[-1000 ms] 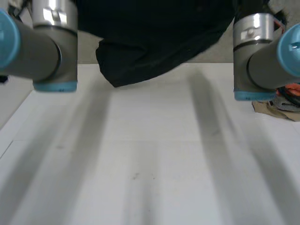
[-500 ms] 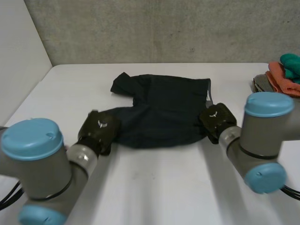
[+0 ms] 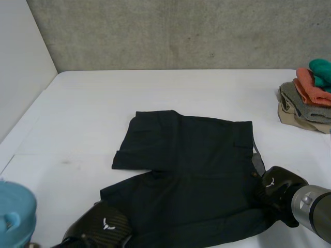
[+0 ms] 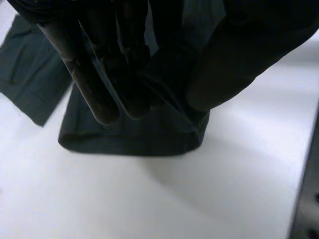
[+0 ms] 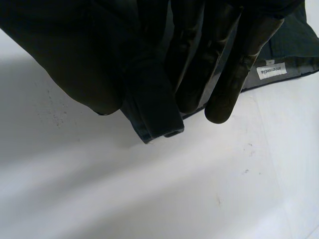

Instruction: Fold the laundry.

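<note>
**Both hands pinching the black garment at its near edge**

Your left hand (image 3: 102,228) is closed on the black garment (image 3: 191,170). In its wrist view the straight fingers (image 4: 102,84) lie on top of the cloth and the thumb (image 4: 224,64) presses from the other side, with a folded hem corner caught between them. Seen from the head camera, this hand sits at about 7 o'clock on the garment, at its near left corner, low over the table (image 3: 93,103).

Your right hand (image 3: 275,188) is also clamped on the garment. Its wrist view shows a thick band of cloth squeezed between the thumb (image 5: 89,64) and the fingers (image 5: 224,74), the end of the band poking out just past the fingertips. A small white label (image 5: 271,70) shows on the cloth beside those fingers. From the head camera this hand is at about 4 o'clock on the garment, on its right edge near the front corner, and the grey forearm (image 3: 316,211) runs off toward 4 o'clock.

The garment lies spread mostly flat in the middle of the white table. One flap reaches out toward 10 o'clock and another toward 8 o'clock, with a notch between them.

Well apart from it, at 2 o'clock on the table, sits a stack of folded cloths (image 3: 309,98) in tan, grey, orange and green. A grey wall (image 3: 181,36) stands behind the table at 12 o'clock.
</note>
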Controlling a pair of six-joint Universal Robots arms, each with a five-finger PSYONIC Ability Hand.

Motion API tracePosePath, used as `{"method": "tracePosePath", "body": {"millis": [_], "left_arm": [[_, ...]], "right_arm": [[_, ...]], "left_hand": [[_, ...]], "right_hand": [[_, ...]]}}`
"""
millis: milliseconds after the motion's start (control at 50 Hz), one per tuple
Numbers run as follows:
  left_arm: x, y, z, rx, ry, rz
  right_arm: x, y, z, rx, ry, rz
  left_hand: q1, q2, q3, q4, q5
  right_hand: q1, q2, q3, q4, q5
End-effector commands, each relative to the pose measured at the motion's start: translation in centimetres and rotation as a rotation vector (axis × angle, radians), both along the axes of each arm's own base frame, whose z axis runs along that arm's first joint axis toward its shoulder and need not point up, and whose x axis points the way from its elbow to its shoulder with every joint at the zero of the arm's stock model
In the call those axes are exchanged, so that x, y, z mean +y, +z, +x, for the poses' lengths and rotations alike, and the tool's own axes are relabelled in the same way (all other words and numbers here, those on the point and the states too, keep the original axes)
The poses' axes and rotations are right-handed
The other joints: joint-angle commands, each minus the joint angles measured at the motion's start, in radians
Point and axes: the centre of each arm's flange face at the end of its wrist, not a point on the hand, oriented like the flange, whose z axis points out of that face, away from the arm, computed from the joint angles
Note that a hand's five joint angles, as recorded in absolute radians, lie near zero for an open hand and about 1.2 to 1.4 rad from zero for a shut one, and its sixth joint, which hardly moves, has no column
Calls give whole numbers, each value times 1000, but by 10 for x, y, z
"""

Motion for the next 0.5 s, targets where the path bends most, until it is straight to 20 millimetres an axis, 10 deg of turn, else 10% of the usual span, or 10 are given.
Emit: {"method": "tracePosePath", "body": {"millis": [20, 220, 500], "left_arm": [[-55, 6, -39, 123, 23, -152], [-207, -10, -93, 282, 127, -545], [-304, -60, -132, 267, 169, -884]], "right_arm": [[-22, 15, 12, -92, 3, -107], [-105, -4, 40, -317, -146, -299], [-202, -47, 73, -323, -192, -642]], "left_hand": [[243, 196, 203, 194, 210], [243, 196, 203, 194, 210], [243, 196, 203, 194, 210]], "right_hand": [[327, 216, 194, 202, 236], [327, 216, 194, 202, 236], [327, 216, 194, 202, 236]]}}
